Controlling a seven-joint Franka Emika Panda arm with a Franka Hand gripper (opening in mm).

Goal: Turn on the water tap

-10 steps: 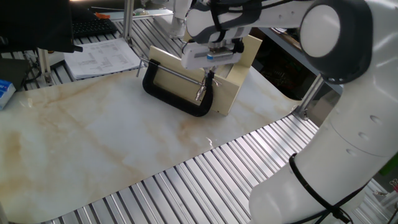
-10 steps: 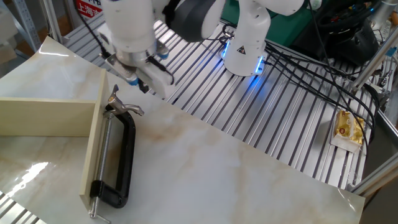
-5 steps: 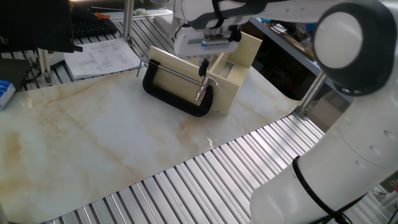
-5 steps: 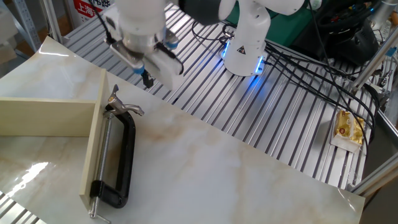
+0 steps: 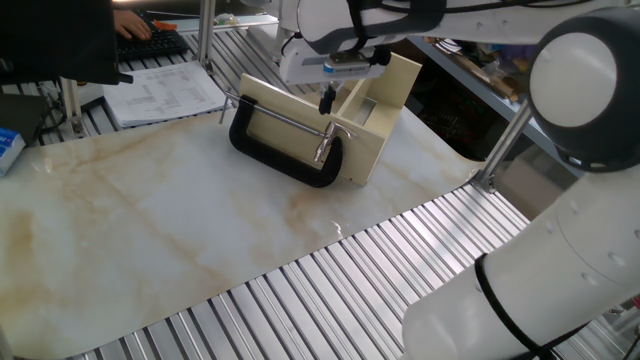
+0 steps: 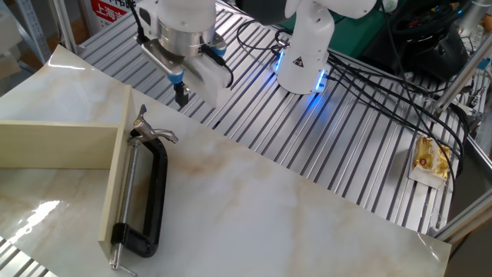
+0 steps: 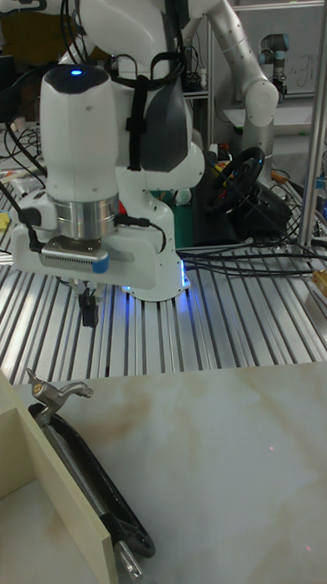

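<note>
The water tap [image 6: 146,131] is a small metal piece held in the jaw of a black C-clamp [image 6: 156,201], against the edge of a pale wooden board [image 6: 54,143]. It also shows in the first fixed view as the tap [image 5: 322,146] and in the tall view as the tap [image 7: 54,390]. My gripper [image 6: 181,95] hangs above and behind the tap, clear of it. Its dark fingers are shut together with nothing between them. The gripper [image 5: 326,100] and the gripper [image 7: 87,310] look the same in the other views.
The clamp [image 5: 285,160] and wooden box [image 5: 380,112] lie on a marble-patterned sheet [image 5: 150,230] over slatted aluminium. Papers [image 5: 165,92], a keyboard [image 5: 150,42] with a hand on it, cables [image 6: 369,69] and a snack packet [image 6: 432,160] sit around the edges.
The gripper has lifted up and away from the tap, toward the back of the table. The tap, clamp and board have not moved.
</note>
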